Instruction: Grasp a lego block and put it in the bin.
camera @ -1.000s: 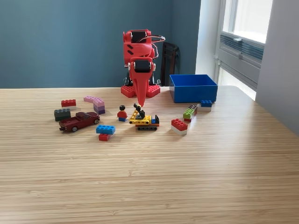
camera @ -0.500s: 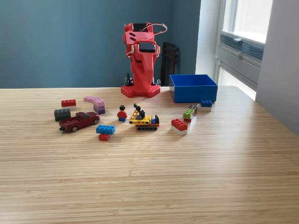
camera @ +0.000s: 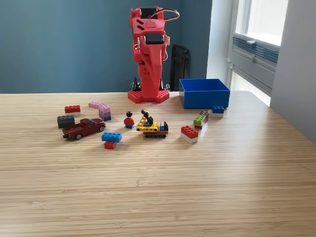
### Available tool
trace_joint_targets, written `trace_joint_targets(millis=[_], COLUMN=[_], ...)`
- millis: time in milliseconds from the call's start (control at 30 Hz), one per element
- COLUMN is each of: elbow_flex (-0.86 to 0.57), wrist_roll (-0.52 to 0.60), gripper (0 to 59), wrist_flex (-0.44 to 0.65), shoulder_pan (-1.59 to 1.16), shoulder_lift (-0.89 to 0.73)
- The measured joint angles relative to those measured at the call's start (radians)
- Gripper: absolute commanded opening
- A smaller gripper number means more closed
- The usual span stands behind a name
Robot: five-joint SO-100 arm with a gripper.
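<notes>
Arm (camera: 148, 49) folded upright at counter's (camera: 158, 187) rear; I cannot tell the pincer's state; lego blocks (camera: 111, 137) lie nearer camera, bin (camera: 204, 94) toward exterior view's right.

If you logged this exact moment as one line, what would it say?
arm: folded upright at base | end effector: hidden | bin: no block visible inside | blocks: on table
</notes>
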Motion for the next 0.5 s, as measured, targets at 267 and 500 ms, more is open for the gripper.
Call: trace_joint_targets(millis=[267, 500], elbow_flex=[-0.370, -0.557], wrist_roll=[0.043, 0.060], gripper=[23.6, 23.4], wrist_flex=[0.118, 0.172], shoulder_pan=[0.141, 0.261], shoulder_lift=[-0.299, -0.502])
